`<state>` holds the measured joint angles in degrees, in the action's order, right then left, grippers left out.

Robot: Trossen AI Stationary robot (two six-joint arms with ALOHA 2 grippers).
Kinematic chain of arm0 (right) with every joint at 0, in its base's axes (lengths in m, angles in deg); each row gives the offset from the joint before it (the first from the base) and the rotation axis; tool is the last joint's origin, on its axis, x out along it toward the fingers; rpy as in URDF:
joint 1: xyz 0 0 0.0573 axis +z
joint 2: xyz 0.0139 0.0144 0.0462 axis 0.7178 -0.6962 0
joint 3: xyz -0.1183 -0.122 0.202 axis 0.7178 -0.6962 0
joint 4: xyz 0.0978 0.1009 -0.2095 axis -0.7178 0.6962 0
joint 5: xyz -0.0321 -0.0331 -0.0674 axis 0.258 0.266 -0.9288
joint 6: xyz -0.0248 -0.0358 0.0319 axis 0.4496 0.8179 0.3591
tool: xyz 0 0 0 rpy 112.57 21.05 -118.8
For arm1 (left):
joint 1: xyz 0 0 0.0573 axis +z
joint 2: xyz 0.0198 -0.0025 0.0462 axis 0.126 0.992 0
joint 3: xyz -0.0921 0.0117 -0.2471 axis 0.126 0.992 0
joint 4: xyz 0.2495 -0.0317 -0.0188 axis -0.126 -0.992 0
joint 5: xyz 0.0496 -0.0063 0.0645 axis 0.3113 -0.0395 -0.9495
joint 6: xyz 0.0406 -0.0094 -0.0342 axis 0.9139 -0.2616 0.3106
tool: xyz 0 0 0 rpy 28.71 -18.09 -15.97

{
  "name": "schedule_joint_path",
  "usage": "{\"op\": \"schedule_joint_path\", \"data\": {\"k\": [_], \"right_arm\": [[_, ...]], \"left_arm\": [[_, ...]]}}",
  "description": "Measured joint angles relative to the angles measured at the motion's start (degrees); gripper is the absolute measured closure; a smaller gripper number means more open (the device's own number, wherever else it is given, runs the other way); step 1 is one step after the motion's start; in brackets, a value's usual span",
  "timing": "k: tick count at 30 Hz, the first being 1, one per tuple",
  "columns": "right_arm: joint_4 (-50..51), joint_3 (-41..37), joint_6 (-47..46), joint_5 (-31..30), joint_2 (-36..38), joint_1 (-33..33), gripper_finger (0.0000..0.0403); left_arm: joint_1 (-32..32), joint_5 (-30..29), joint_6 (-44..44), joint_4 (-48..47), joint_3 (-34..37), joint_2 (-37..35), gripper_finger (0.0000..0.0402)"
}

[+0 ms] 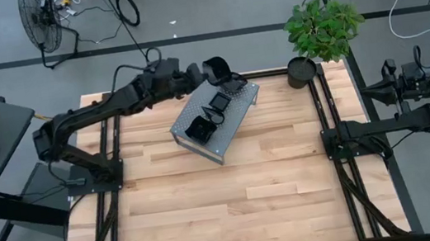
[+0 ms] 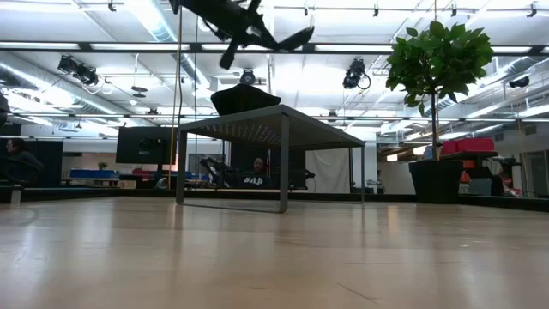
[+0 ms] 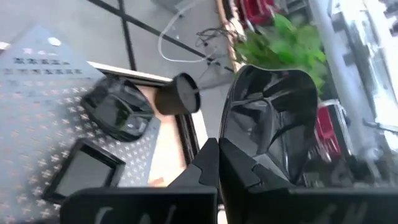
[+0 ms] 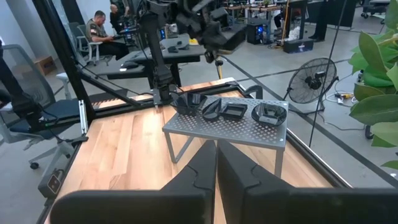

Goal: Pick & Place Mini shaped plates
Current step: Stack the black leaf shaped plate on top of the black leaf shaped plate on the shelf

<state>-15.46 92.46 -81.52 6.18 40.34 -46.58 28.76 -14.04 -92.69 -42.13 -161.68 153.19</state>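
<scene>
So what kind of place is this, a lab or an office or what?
Most likely a robotics lab in an open-plan workshop. Two robot arms are mounted at a wooden table, ceiling pipes and lights hang exposed overhead, and people sit at computer desks behind. A floor fan stands nearby.

Left gripper (image 3: 219, 163) clamps glossy plate (image 3: 268, 124) — above perforated shelf (image 3: 37, 118).

The plate (image 3: 270, 118) clamped in the left tool (image 3: 219, 163) is glossy black, smooth enough to mirror the room. Beyond that tool, the grey metal stand (image 1: 216, 119) has a perforated, patterned top with a dull sheen. Under it the surface (image 1: 233, 193) is pale wood planks, smooth and satin.
</scene>
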Motion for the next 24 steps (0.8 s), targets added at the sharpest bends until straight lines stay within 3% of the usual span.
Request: {"op": "schedule_joint_path", "data": {"k": [9, 15, 24], "right_arm": [[0.0, 0.0, 0.0, 0.0, 0.0, 0.0, 0.0383], [0.0, 0.0, 0.0, 0.0, 0.0, 0.0, 0.0383], [0.0, 0.0, 0.0, 0.0, 0.0, 0.0, 0.0383]], "left_arm": [[3.3, -0.2, -3.5, -0.4, -5.6, 5.1, 0.04], [4.7, 0.0, -7.8, -6.5, -11.7, 10.8, 0.04], [5.5, 4.6, -12.5, -7.3, -15.4, 18.6, 0.04]]}}
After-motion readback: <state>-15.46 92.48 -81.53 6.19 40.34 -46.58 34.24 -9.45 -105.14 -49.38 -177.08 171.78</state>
